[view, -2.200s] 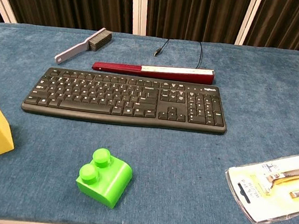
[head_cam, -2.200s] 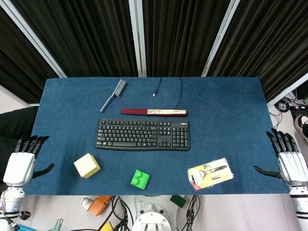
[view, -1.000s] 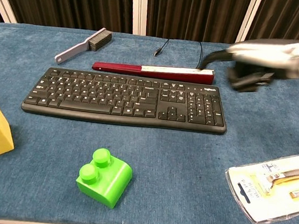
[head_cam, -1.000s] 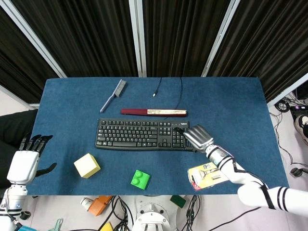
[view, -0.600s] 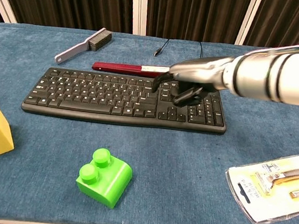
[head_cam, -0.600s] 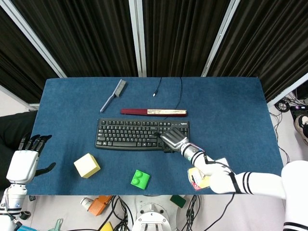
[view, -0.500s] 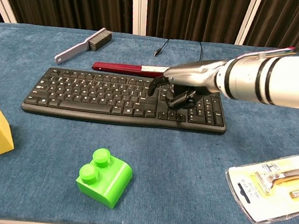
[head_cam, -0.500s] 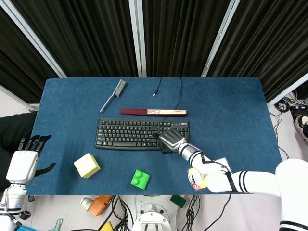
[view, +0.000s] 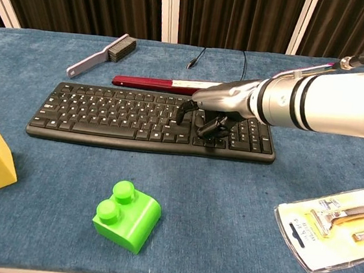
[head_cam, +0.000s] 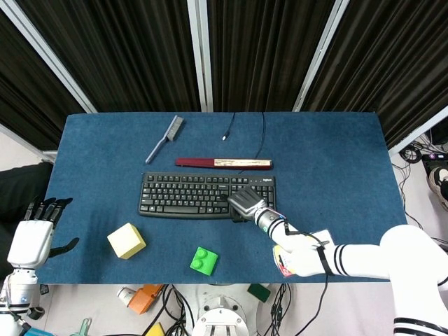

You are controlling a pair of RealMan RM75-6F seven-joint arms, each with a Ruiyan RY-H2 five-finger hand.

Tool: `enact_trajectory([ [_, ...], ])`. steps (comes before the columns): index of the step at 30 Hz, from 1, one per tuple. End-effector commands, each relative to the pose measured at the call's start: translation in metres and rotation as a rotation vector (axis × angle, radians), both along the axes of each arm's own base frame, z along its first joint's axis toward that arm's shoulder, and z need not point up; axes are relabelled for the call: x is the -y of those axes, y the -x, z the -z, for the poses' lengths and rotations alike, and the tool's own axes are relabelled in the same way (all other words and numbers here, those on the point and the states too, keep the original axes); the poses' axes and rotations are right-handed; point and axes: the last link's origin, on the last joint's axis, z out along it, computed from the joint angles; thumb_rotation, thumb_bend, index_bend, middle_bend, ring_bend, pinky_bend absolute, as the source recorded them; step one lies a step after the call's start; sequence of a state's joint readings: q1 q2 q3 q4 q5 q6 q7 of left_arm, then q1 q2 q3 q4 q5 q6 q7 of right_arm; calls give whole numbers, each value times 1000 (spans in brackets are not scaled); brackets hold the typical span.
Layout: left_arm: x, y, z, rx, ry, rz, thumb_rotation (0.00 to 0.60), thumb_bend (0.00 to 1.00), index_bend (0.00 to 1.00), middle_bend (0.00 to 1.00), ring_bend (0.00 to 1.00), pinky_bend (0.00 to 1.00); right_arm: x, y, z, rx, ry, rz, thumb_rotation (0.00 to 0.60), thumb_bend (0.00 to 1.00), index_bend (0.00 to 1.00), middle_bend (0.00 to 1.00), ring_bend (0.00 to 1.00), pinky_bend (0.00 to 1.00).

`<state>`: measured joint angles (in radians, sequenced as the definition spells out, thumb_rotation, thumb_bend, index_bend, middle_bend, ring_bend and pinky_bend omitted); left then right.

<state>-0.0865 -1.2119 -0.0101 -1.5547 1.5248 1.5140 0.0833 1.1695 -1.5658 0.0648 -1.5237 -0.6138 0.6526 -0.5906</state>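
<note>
Keyboard point(view: 151, 119), laid mid-tabletop point(view: 227, 206) below the red case point(view: 187, 86), is being pressed by the right hand point(view: 214, 110); fingers are curled, holding nothing. Next, a light, precise key press seems needed.

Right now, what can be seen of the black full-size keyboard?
The black full-size keyboard looks like matte plastic with white-lettered keys and a number pad on its right end. It lies flat mid-table on the blue cloth, just in front of a dark red flat case. The right hand is over its arrow-key area, fingertips at the keys.

Lab, black curtains point(head_cam: 266, 49), cabled floor point(head_cam: 161, 308)
</note>
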Motion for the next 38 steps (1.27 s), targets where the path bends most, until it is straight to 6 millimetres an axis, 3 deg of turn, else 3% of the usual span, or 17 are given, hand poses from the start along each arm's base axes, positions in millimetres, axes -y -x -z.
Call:
enact_trajectory([
  [1,1,1,0,1,-3,-2,600,158,172,205,137,0,-1,-2,-1,1,11,-10,304,1000,232,932,1000,1000],
  [4,1,1,-1,3,-7,0,600,158,172,205,136,0,-2,-6,-12,31,37,-18,302,1000,233,932,1000,1000],
  [8,1,1,-2,5,-12,7,600,158,171,205,136,0,-6,-3,-46,89,132,-43,298,1000,226,932,1000,1000],
  [10,1,1,-2,7,-14,10,600,159,171,205,136,0,-9,5,-66,104,195,-57,294,950,199,932,1000,1000],
  [13,1,1,-2,10,-15,17,600,159,171,205,135,0,-19,28,-99,105,318,-68,292,597,104,910,970,979],
  [15,0,2,-2,12,-15,22,600,159,171,205,135,0,-32,53,-124,97,405,-54,292,415,53,827,878,913],
  [17,0,2,-2,12,-15,24,600,158,171,205,135,0,-43,72,-142,94,463,-34,291,259,18,643,693,776],
  [19,-1,1,-2,15,-16,28,600,158,171,205,135,0,-54,92,-157,102,514,-7,286,160,1,359,427,573],
  [21,-2,0,-2,18,-15,31,600,158,172,205,134,0,-69,118,-177,153,579,39,280,126,0,97,167,334],
  [22,-2,0,-2,18,-15,33,600,158,172,205,133,0,-74,128,-184,168,603,55,278,117,0,20,65,204],
  [24,-2,-1,-1,18,-14,36,600,158,172,205,133,0,-85,147,-196,187,648,75,277,111,0,0,1,43],
  [26,-2,-2,-1,18,-15,37,600,158,172,205,133,0,-101,171,-210,189,702,112,276,111,0,0,0,1],
  [31,-1,-2,-1,19,-19,27,600,158,172,205,133,0,-138,213,-227,192,771,197,272,111,0,0,0,0],
  [38,1,-2,0,16,-20,15,600,159,171,205,133,0,-158,233,-234,227,801,223,272,111,0,0,0,0],
])
